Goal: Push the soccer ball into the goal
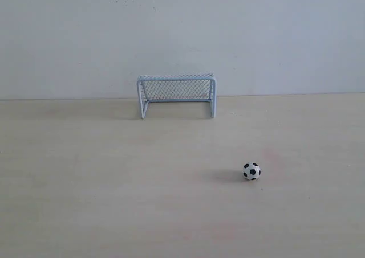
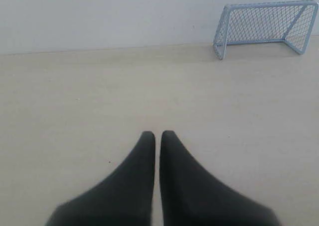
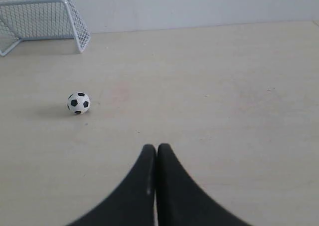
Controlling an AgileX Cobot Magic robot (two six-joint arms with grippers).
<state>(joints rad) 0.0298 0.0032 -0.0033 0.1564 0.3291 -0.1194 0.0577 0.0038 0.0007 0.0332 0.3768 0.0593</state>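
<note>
In the exterior view, the soccer ball sits on the bare worktop, right of centre and well in front of the goal. The goal stands at the back against the wall with its open mouth facing forward, and its net holds nothing. From the ball, the mouth lies further back and to the left, so I judge the push has to run diagonally that way. Neither of my arms shows in this view.

In the left wrist view, my left end effector has its fingertips drawn almost together, a thin sliver between them, and grips nothing. The goal is far ahead and off to one side. I cannot see the ball here.

In the right wrist view, my right end effector is closed tip to tip and empty. The ball lies ahead of it and off to the side, apart from the tips, with the goal beyond it on that same side. I judge my right arm the nearer one for the push.
</note>
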